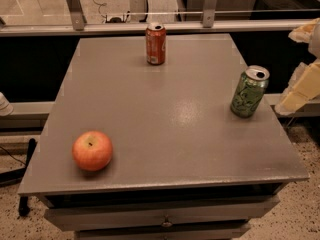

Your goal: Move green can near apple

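Observation:
The green can [249, 92] stands upright near the right edge of the grey table [165, 114], with its silver top showing. The apple [92, 150] sits near the table's front left corner, far from the can. My gripper [300, 86] is a pale yellowish shape at the right edge of the camera view, just to the right of the green can and apart from it, off the table's side. It holds nothing that I can see.
An orange-red can [155, 43] stands upright at the back middle of the table. A metal rail [150, 28] runs behind the table. A drawer front [165, 215] sits below the table's front edge.

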